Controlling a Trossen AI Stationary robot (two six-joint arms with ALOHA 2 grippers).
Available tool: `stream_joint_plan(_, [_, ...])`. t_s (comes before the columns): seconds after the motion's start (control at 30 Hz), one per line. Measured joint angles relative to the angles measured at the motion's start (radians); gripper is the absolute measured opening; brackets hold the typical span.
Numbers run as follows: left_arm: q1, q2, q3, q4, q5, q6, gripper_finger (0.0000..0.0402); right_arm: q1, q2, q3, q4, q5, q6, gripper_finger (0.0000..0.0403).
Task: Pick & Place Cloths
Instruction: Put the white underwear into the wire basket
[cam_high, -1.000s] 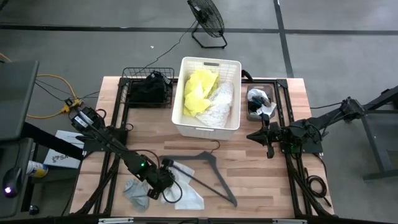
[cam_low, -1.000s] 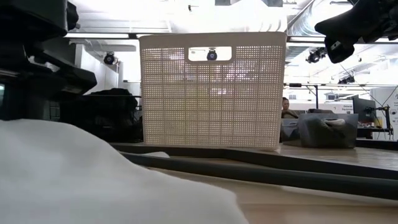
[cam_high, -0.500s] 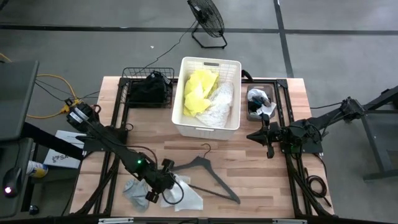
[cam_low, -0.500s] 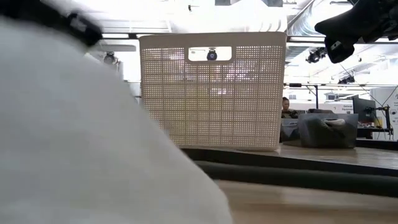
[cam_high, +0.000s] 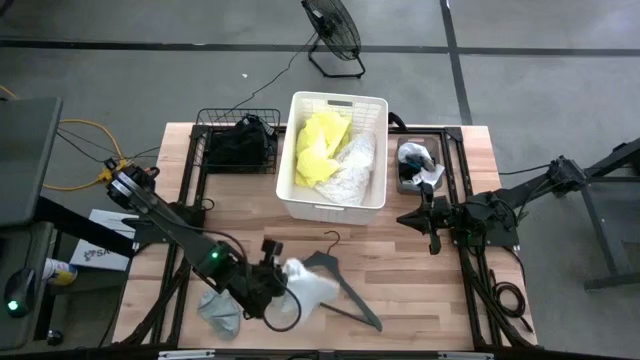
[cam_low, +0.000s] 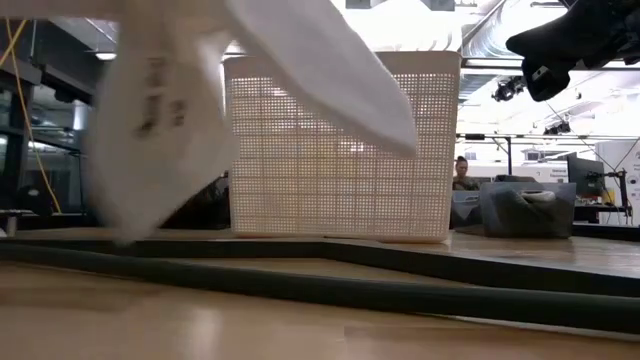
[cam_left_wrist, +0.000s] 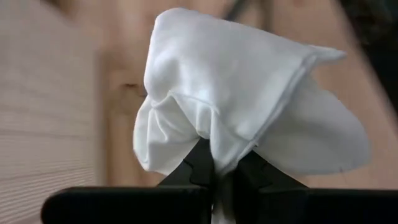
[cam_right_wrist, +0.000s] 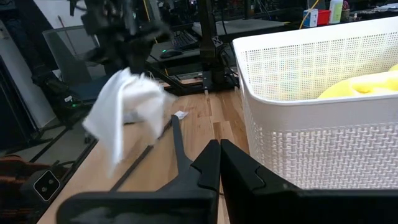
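My left gripper (cam_high: 278, 287) is near the table's front left, raised and shut on a small white cloth (cam_high: 310, 283) that bunches up past its fingers (cam_left_wrist: 236, 106). A grey cloth (cam_high: 220, 310) lies flat on the table beside it. The dark hanger (cam_high: 345, 290) lies on the table under the white cloth. The white basket (cam_high: 335, 200) at the far middle holds a neon yellow cloth (cam_high: 320, 145) and a white lacy one (cam_high: 352, 170). Black cloths (cam_high: 238, 145) fill a wire basket. My right gripper (cam_high: 432, 228) hovers shut at the right. My left gripper pinches a gathered fold (cam_left_wrist: 225, 158) of the white cloth between its two fingers (cam_left_wrist: 200, 165), slanting down from the table's left. Several layers bunch at the fingertips. The cloth (cam_right_wrist: 127, 109) hangs slack below and beyond the fingers and appears clear of the table.
A small tray (cam_high: 420, 165) with grey and white things sits at the far right. A dark metal frame (cam_high: 455, 140) runs along the table's sides. Bare wood lies between the hanger and the right arm.
My left gripper has risen from the table near the front edge and tipped, taking the white cloth with it. The cloth, spread flat on the wood before, is now gathered and lifted off the table. The hanger has shifted a little toward the left.
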Motion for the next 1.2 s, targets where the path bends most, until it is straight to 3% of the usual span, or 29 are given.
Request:
stream_joint_plan(0.47, [0.0, 0.0, 0.313, -0.404, -0.504, -0.096, 0.0018, 0.0, 0.0, 0.0, 0.0, 0.0, 0.0, 0.0002])
stream_joint_plan(0.7, [0.01, -0.001, 0.438, -0.703, -0.772, -0.31, 0.0018, 0.0, 0.0, 0.0, 0.0, 0.0, 0.0, 0.0002])
stream_joint_plan(0.8, [0.055, -0.007, 0.455, -0.776, -0.801, -0.406, 0.0018, 0.0, 0.0, 0.0, 0.0, 0.0, 0.0, 0.0002])
stream_joint_plan(0.9, [0.118, -0.039, 0.444, -0.774, -0.782, -0.401, 0.0018, 0.0, 0.0, 0.0, -0.001, 0.0, 0.0, 0.0002])
stream_joint_plan(1.2, [0.43, -0.105, 0.437, -0.776, -0.731, -0.392, 0.0018, 0.0, 0.0, 0.0, 0.0, 0.0, 0.0, 0.0002])
